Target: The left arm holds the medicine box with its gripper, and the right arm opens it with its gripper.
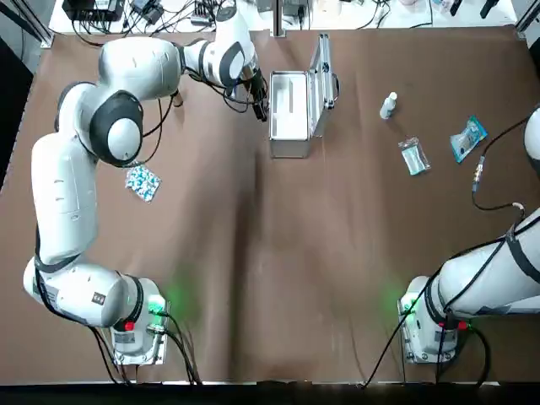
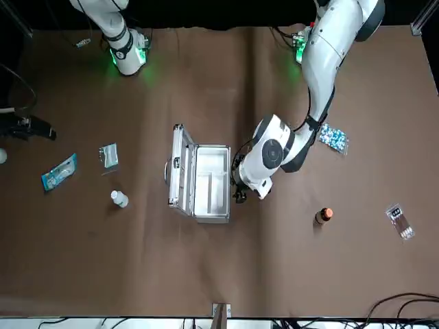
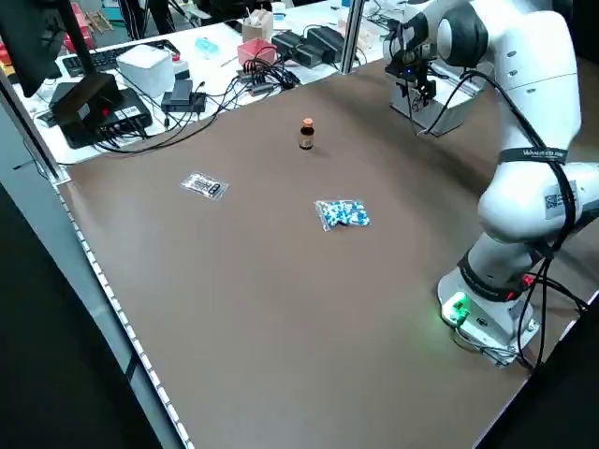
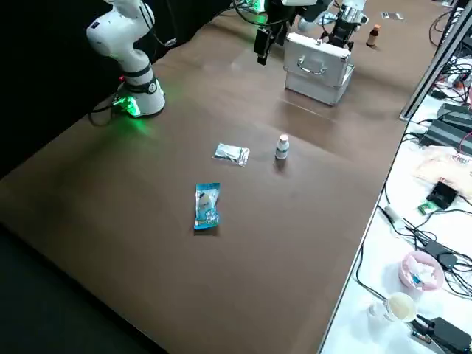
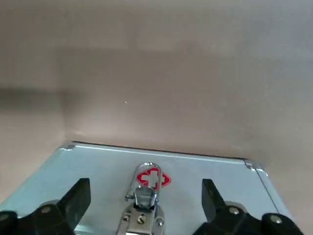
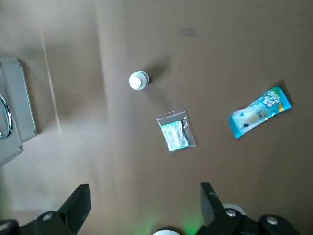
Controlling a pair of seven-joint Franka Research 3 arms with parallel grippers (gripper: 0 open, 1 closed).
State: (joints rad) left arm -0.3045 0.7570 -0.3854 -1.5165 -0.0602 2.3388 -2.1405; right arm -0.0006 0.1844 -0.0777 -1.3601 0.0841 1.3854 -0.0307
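From overhead, the silver metal medicine box [image 1: 289,118] stands open at the far middle of the brown table [image 1: 253,270], its lid [image 1: 321,67] upright on the side toward the right arm. The left gripper [image 1: 260,103] is just beside the box's opposite wall. Right of the box lie a small white bottle [image 1: 388,105], a clear zip bag [image 1: 413,156] and a blue foil packet [image 1: 468,137]. A blue-and-white blister pack [image 1: 142,181] lies beside the left arm

From across the table, a brown bottle with an orange cap [image 2: 324,216] and a small clear sachet [image 2: 400,221] lie well apart from the box, on the left arm's side

From the right side, the lid's outer face shows its handle [image 4: 313,68]

At the left wrist, the fingers [image 5: 73,203] are spread wide either side of the red-cross latch [image 5: 149,182]; whether they touch the box I cannot tell

At the right wrist, the right gripper [image 6: 144,196] hangs high over the bottle, bag and packet, fingers spread, nothing between them
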